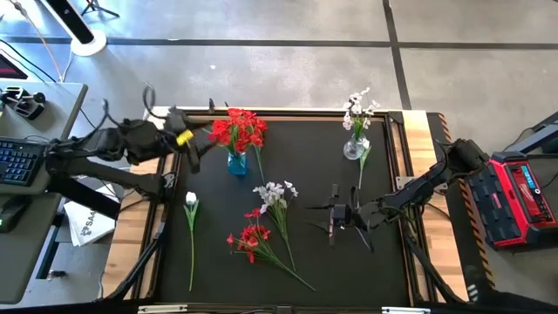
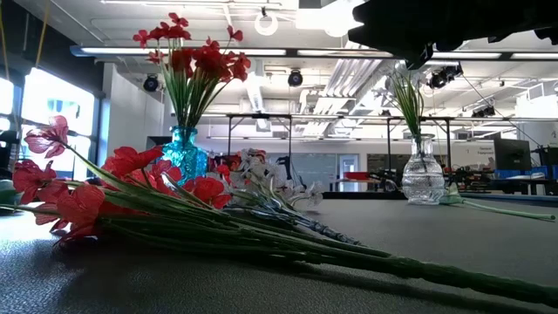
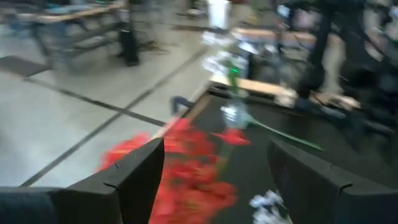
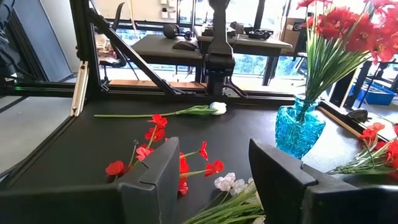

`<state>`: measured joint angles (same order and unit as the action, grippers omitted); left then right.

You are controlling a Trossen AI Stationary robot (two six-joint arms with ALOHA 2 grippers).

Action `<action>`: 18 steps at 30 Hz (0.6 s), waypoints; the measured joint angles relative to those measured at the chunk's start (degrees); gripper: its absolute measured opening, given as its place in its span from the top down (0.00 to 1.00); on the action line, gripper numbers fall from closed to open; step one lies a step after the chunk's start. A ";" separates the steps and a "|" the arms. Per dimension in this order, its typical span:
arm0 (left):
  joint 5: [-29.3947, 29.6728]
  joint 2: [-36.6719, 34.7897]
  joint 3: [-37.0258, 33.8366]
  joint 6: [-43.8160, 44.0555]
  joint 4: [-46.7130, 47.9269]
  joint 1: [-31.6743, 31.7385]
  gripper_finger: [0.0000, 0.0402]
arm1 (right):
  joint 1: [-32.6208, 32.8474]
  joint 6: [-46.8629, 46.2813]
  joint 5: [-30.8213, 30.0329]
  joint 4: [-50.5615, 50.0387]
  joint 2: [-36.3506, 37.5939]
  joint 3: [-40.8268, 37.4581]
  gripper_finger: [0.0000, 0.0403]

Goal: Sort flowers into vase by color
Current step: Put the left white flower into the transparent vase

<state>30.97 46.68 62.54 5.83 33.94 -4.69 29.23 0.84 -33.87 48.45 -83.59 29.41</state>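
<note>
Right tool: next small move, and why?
Probably move toward the loose white sprig and lower onto its stem. The right tool hovers open and empty beside the pile, the clear vase already holds white blossoms, and the left tool sits open by the blue vase.

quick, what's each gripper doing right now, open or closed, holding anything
Left gripper: open, holding nothing, above the blue vase of red flowers.
Right gripper: open, holding nothing, low over the mat.
</note>
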 joint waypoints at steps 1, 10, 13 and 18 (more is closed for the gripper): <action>0.22 1.11 -0.01 0.06 -0.14 -1.79 0.33 | 0.00 0.00 0.00 0.02 0.00 0.00 0.59; 8.17 13.64 -0.09 16.89 2.84 -20.21 0.34 | -0.46 -11.15 -12.72 -12.04 2.47 0.00 0.55; 8.13 16.53 -0.09 27.28 6.29 -25.95 0.34 | -1.82 -19.68 -10.76 -20.65 5.23 0.00 0.49; 6.07 21.71 -0.09 52.17 19.72 -33.12 0.34 | -4.42 -25.45 -2.66 -27.31 6.34 0.00 0.37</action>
<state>37.04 68.39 62.46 58.01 53.66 -37.81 24.82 -24.61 -36.53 21.14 -77.25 29.41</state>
